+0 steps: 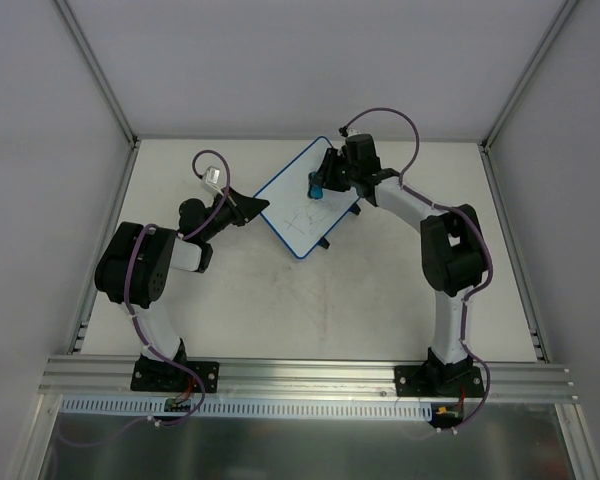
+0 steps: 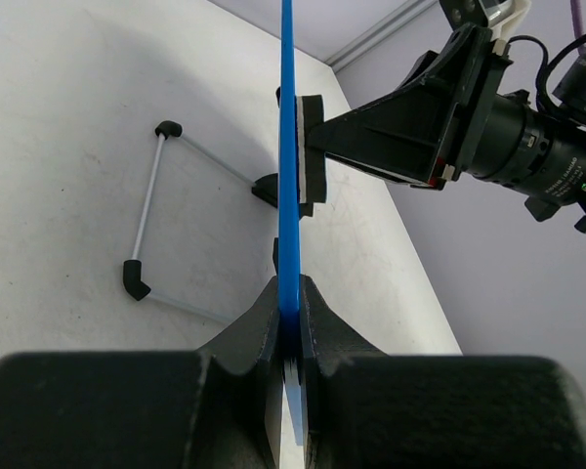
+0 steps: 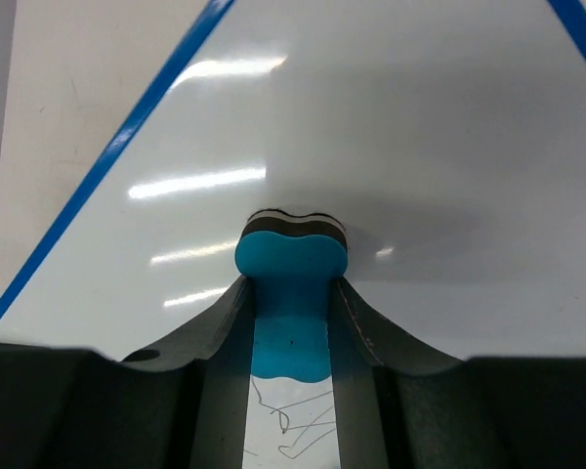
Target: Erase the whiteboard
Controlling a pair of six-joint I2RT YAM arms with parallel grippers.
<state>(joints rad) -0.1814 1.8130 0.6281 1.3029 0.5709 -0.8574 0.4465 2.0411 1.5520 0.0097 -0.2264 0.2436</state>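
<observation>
Far centre of the table (image 1: 280, 320): the board (image 1: 285, 195) sits cornerwise, apparently propped on a wire stand (image 2: 148, 205). Your left gripper (image 2: 289, 301) is pinched shut on its blue rim near the left corner, and your right gripper (image 3: 291, 285) is clamped on the blue eraser (image 3: 291, 256), whose felt face presses flat on the white surface. Faint pen lines (image 3: 295, 422) lie just on the near side of the eraser, between it and the board's near corner; the surface beyond the eraser looks clean. The step in hand, by the look of it, is the wipe itself. Draw the eraser toward you across the scribble with the felt flat, not rocked onto an edge, and overlap each pass so no thin stroke escapes between them. Press only as hard as the left grip can brace. The board looks light and, on that stand, is likely to flex or pivot about the pinched corner if you push sideways. Stop short of the rim so the eraser does not drop off the near edge, then check the right wrist view for ghost marks.
</observation>
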